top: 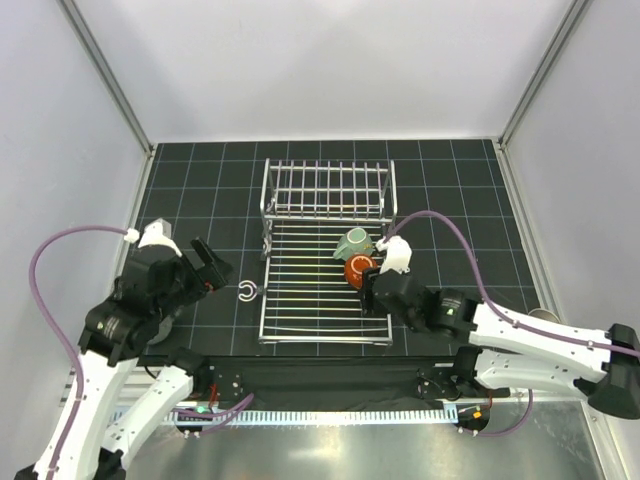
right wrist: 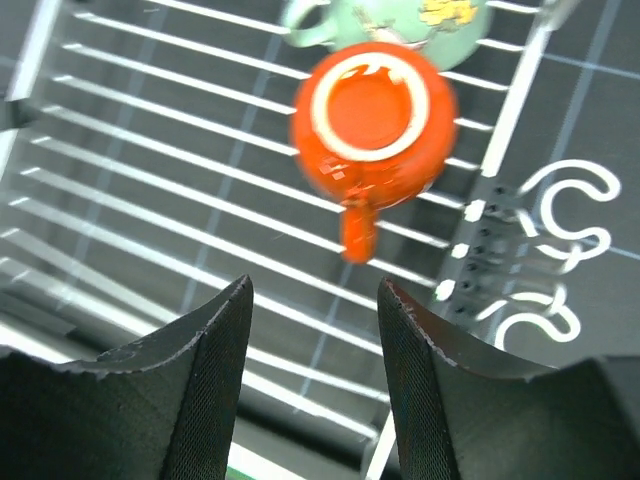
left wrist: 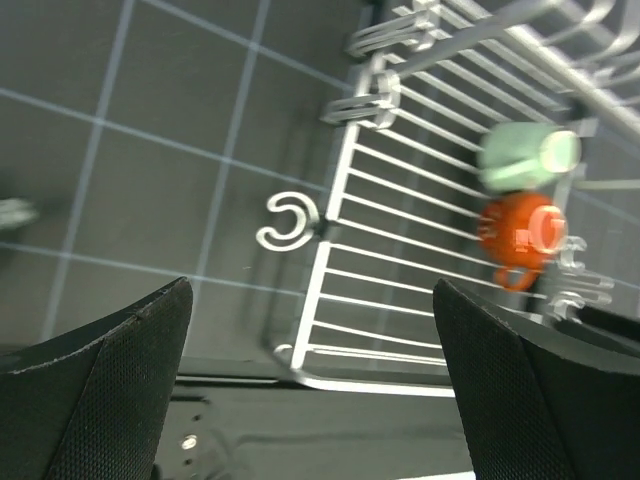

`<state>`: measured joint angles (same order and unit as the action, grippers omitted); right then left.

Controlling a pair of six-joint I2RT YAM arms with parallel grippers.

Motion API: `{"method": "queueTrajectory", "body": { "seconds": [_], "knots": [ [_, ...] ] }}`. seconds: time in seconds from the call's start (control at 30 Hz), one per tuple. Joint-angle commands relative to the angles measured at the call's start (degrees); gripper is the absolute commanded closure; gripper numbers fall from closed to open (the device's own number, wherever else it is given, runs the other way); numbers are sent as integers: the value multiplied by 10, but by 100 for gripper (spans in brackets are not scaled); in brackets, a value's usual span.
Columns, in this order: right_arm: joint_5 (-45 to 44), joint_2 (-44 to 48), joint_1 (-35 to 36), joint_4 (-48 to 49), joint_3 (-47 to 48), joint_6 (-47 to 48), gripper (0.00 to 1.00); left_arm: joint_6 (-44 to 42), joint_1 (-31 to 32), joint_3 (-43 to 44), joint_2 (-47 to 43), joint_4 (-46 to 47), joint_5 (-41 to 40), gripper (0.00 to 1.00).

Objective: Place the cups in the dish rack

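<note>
The silver wire dish rack [top: 310, 300] stands mid-table, its upright barred section at the far end. A mint-green mug [top: 352, 242] and a glossy orange-brown mug [top: 357, 268] sit on its flat base at the right side. In the right wrist view the orange mug [right wrist: 372, 125] is bottom up with its handle toward me, and the green mug [right wrist: 400, 22] is just beyond it. My right gripper [right wrist: 315, 300] is open and empty, just short of the orange mug's handle; in the top view the gripper [top: 370, 287] is right beside that mug. My left gripper [left wrist: 312, 290] is open and empty, left of the rack [left wrist: 400, 250]. The other cups are not clearly in view.
A white C-shaped hook [top: 247, 291] hangs off the rack's left edge. More white hooks [right wrist: 570, 200] sit on its right rail. A small round object [top: 545, 314] is partly hidden behind the right arm. White walls and metal posts enclose the black gridded mat.
</note>
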<state>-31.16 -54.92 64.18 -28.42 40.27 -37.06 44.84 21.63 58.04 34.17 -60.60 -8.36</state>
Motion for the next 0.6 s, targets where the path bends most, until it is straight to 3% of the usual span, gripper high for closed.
{"method": "queueTrajectory", "body": {
  "seconds": [0.0, 0.17, 0.37, 0.57],
  "knots": [
    [69, 41, 3, -8, -5, 11, 45, -39, 1, 24, 40, -29, -49, 0],
    [236, 68, 4, 55, -41, 18, 45, -59, -3, 66, 123, -40, -77, 0],
    [295, 92, 5, 25, -42, 16, 45, -78, -28, 93, 207, -65, -93, 0],
    [291, 157, 4, -19, -17, 4, 45, -78, -94, 70, 223, -64, -80, 0]
  ]
}}
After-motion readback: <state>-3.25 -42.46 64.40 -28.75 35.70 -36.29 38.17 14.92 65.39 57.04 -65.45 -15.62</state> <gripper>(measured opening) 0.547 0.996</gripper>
